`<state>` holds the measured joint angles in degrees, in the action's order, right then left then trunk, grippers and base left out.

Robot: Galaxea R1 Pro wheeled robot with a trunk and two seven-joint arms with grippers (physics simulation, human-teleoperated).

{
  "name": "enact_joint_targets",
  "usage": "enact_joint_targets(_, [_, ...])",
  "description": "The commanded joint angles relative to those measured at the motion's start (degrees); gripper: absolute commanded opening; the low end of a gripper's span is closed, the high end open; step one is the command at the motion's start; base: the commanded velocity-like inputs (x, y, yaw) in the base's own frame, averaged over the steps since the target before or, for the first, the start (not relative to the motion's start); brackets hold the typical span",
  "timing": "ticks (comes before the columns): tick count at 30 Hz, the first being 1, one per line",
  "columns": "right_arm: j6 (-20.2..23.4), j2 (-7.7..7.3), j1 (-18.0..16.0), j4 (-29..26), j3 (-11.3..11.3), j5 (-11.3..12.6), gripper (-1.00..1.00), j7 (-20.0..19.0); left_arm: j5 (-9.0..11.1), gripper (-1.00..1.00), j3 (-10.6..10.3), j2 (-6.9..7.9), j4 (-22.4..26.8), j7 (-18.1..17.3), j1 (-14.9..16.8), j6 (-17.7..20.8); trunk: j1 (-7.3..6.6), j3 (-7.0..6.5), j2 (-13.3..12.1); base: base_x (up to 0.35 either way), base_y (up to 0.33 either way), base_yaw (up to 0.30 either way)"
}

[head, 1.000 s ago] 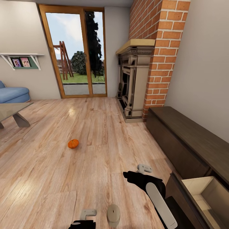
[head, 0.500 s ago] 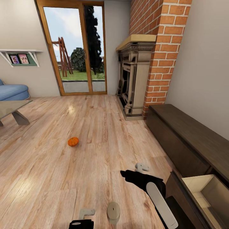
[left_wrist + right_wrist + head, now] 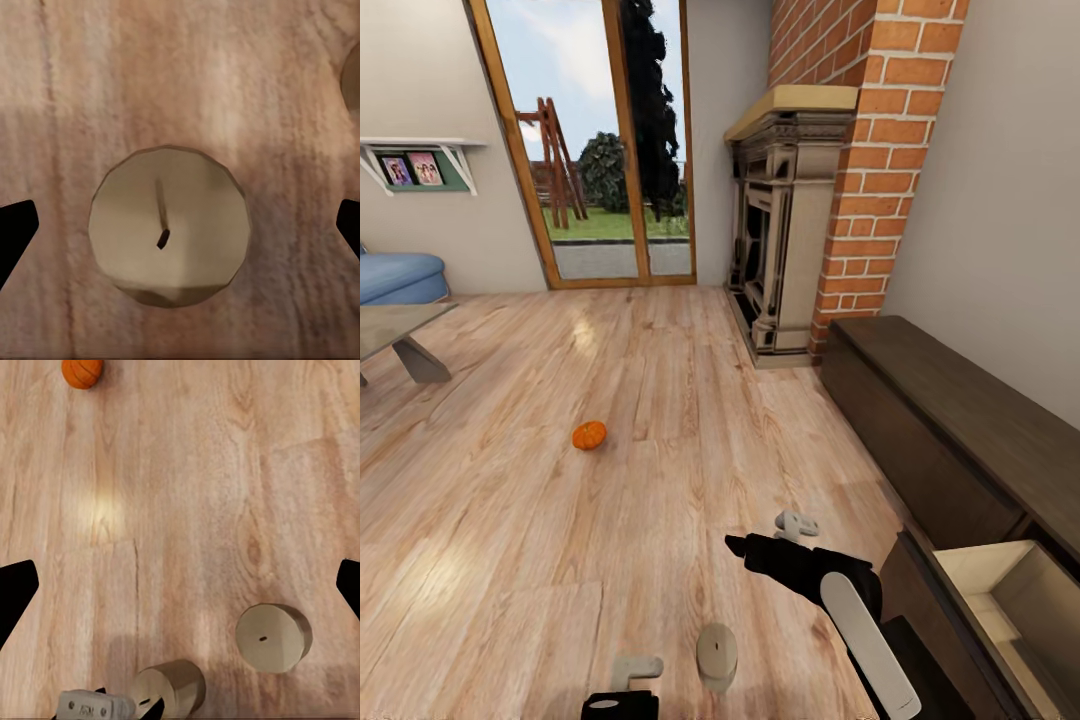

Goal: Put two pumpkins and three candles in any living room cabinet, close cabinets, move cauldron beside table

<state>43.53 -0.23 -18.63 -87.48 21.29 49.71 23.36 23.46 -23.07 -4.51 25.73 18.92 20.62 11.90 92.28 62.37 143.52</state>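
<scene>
Left wrist view puts the left gripper [image 3: 180,225] spread wide, its dark fingertips [image 3: 15,232] at nine and three o'clock with a candle [image 3: 169,225] dead centre between them, standing upright on the wooden floor [image 3: 225,75], nothing yet clasped. To do this well, I'd judge it should drop straight down, keep the wick centred, and close low on the wall so the stub doesn't squirt out. It is a plain grey-beige stub, its flat top faceted at the edge, with a thin dark wick.

From the head, the right gripper [image 3: 797,523] hovers at five o'clock, also parted and empty. A pumpkin [image 3: 589,435], bright orange, sits well away at ten o'clock. The cabinet [image 3: 950,420] runs along the wall at three, one drawer [image 3: 1000,590] pulled out.
</scene>
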Motion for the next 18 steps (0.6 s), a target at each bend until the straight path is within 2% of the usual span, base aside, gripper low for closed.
enact_joint_targets(1, [0.05,-0.03,-0.06,-0.06,0.07,0.56,1.00,0.56,0.47,1.00,-0.48,0.05,0.11,0.51,0.03,0.23,0.01,0.28,0.04,0.000,0.000,0.000])
enact_joint_targets(6, [0.06,-0.03,-0.07,-0.06,0.07,0.56,1.00,0.55,0.31,1.00,-0.53,0.03,-1.11,0.51,0.03,-0.52,0.14,1.39,0.11,0.000,0.000,0.000])
enact_joint_targets(11, [0.08,-0.03,-0.08,-0.06,0.07,0.56,1.00,0.55,0.31,1.00,-0.58,0.03,-2.41,0.58,0.03,-4.14,0.27,2.50,0.17,0.000,0.000,0.000])
enact_joint_targets(18, [0.07,-0.03,-0.08,-0.06,0.07,0.56,1.00,0.55,0.25,1.00,-0.57,0.03,-2.69,0.60,0.03,-4.93,0.42,3.82,0.25,0.000,0.000,0.000])
